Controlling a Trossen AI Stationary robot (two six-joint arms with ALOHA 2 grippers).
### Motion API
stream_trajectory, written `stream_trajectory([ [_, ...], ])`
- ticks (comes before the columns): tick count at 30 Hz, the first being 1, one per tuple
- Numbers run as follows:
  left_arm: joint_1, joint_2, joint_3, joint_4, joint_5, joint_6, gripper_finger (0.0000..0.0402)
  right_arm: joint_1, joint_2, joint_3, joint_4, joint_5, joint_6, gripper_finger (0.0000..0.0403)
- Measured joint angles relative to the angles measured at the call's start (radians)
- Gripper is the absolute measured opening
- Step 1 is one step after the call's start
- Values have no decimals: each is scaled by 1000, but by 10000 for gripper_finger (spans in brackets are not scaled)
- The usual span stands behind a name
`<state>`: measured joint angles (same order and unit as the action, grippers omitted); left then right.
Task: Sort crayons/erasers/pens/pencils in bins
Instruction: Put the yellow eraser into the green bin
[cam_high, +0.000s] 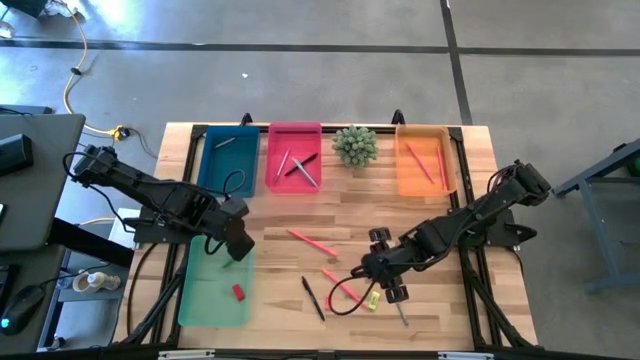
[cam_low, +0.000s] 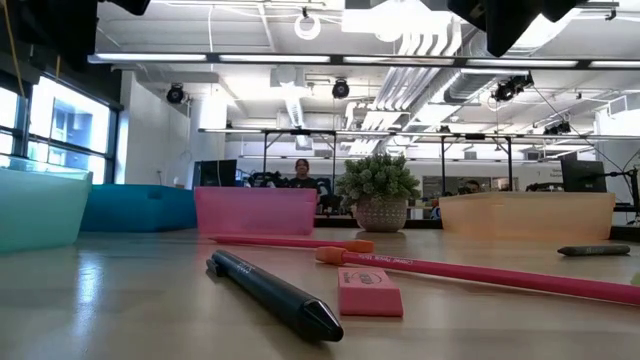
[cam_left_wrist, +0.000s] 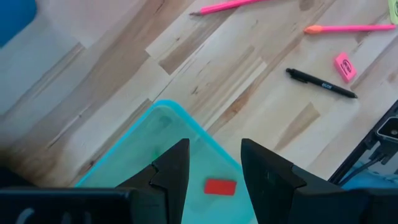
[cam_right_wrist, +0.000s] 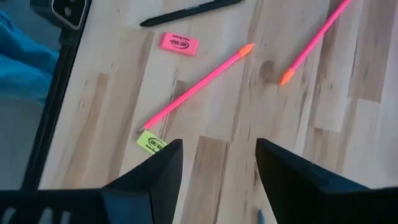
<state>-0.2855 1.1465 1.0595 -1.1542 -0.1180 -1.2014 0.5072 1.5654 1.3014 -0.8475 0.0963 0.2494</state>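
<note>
We see the left gripper (cam_high: 238, 246) hanging over the far end of the large translucent pale-green plastic bin (cam_high: 200, 300) at the near left of the wooden table (cam_high: 330, 215), its fingers (cam_left_wrist: 171, 171) spread apart with nothing between them. Inside that bin lies a small red block eraser (cam_high: 238, 292), and in the left wrist view it shows between the fingers, below them.

The right gripper (cam_high: 385, 275) hovers over the near middle of the table, also spread wide and empty. Just beside it on the wood lies a small yellow-green block eraser (cam_right_wrist: 150, 142), touching the end of a long pink stick with an orange tip (cam_right_wrist: 199, 83). A second pink stick (cam_right_wrist: 314, 42) lies a little farther off, and a pink rectangular eraser (cam_right_wrist: 179, 42) sits near a black pen (cam_right_wrist: 189, 11).

Along the far edge stand the teal-blue bin (cam_high: 228, 160), the pink bin (cam_high: 294, 158) and the orange bin (cam_high: 425, 160), each holding thin sticks, with a small green spiky plant (cam_high: 355, 146) between the pink and orange ones.
</note>
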Motion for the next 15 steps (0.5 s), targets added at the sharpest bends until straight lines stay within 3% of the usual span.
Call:
stream_trajectory([
  [7, 0, 0, 0, 0, -18, 23, 131, 25, 2, 36, 48, 9, 81, 195],
  [15, 0, 0, 0, 1, -25, -19, 131, 39, 1, 101, 29, 26, -46, 195],
])
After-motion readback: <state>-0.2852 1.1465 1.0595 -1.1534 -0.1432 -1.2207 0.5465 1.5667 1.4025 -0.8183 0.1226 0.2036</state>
